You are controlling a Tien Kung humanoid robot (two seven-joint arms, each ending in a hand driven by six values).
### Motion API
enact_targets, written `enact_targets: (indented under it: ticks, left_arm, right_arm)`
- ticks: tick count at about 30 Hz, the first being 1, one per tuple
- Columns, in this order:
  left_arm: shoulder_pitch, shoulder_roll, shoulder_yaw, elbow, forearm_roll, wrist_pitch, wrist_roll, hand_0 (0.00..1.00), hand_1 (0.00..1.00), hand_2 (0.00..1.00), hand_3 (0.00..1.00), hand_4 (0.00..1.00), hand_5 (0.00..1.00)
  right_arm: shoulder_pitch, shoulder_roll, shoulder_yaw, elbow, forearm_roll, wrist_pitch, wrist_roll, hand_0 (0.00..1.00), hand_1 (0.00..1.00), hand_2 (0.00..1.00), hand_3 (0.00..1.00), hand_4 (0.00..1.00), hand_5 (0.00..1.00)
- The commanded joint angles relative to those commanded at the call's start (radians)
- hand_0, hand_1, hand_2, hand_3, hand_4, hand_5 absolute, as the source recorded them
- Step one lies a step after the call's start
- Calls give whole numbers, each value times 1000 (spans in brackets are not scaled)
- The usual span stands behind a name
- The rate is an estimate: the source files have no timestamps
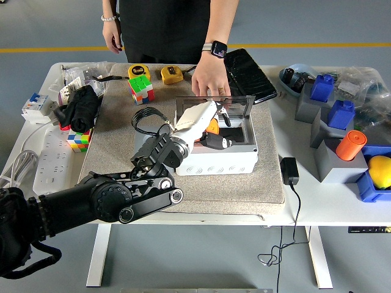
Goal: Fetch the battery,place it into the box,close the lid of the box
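My left robot hand (211,125) reaches into the open grey box (221,160), fingers loosely curled over the orange battery (212,127) inside; whether they grip it I cannot tell. It looks rigid, smooth, probably dense; best pinched across its sides.
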Motion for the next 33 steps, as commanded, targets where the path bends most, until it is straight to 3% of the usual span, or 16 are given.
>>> enact_targets:
  ticks: [2, 3, 8, 9, 20, 21, 33]
  left_arm:
    - [1, 0, -3, 0, -12, -4, -4, 284, 330, 301, 524, 976, 181]
    - [1, 0, -4, 0, -15, -5, -6, 390, 609, 544, 654, 998, 215]
    - [1, 0, -8, -1, -21, -7, -13, 390, 609, 544, 654, 998, 215]
    - [1, 0, -8, -1, -23, -7, -14, 419, 647, 646, 733, 998, 279]
    - [6, 0, -29, -4, -45, 14, -46, 426, 655, 653, 737, 998, 332]
    - [8, 0, -32, -5, -48, 17, -50, 427, 656, 656, 736, 998, 393]
    - [53, 0, -151, -86, -80, 45, -129, 420, 632, 627, 698, 998, 430]
  right_arm:
    - [0, 0, 1, 1, 0, 0, 1, 608, 628, 650, 575, 970, 524]
    - [1, 0, 1, 1, -1, -1, 1, 608, 628, 650, 575, 970, 524]
    - [3, -1, 1, 3, -1, -2, 2, 608, 628, 650, 575, 970, 524]
    - [3, 0, 2, 3, -1, -2, 2, 608, 628, 650, 573, 970, 523]
    - [3, 1, 5, 3, -1, -3, 3, 608, 628, 649, 575, 971, 523]
    - [3, 1, 5, 3, -1, -3, 3, 608, 628, 649, 574, 971, 523]
    - [1, 4, 10, 3, -1, -4, 6, 608, 627, 649, 574, 971, 524]
